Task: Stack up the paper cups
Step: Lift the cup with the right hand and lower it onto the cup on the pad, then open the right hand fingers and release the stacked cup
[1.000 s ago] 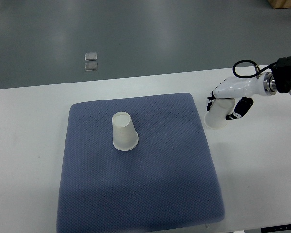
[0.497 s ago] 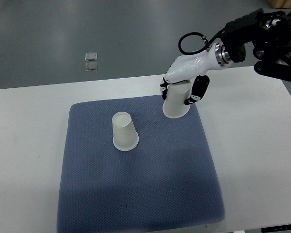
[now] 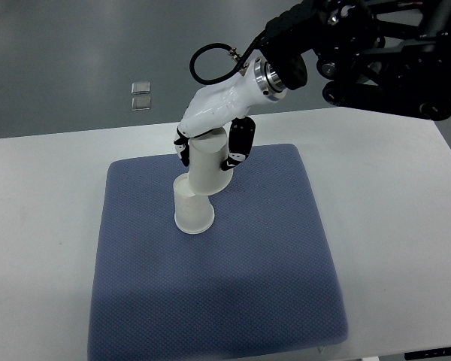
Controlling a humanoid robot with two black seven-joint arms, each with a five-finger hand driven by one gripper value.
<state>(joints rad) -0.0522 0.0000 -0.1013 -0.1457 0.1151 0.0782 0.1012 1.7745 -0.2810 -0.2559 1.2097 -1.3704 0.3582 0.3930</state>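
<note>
Gripping an inverted paper cup (image 3: 208, 167), the right hand (image 3: 214, 124) partly hides the rim-down second cup's (image 3: 193, 216) top on the blue mat (image 3: 210, 301); two small squares (image 3: 141, 95) lie beyond the table.

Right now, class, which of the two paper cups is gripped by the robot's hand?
The upper cup, clasped in the right hand, mouth down. The other cup stands upside down on the blue mat, ungripped.

On the worktop (image 3: 45, 195) lies a mat (image 3: 210, 301) bearing an upturned cup (image 3: 192, 216) (left of centre), a second cup (image 3: 207, 167) above and to the right of it.
</note>
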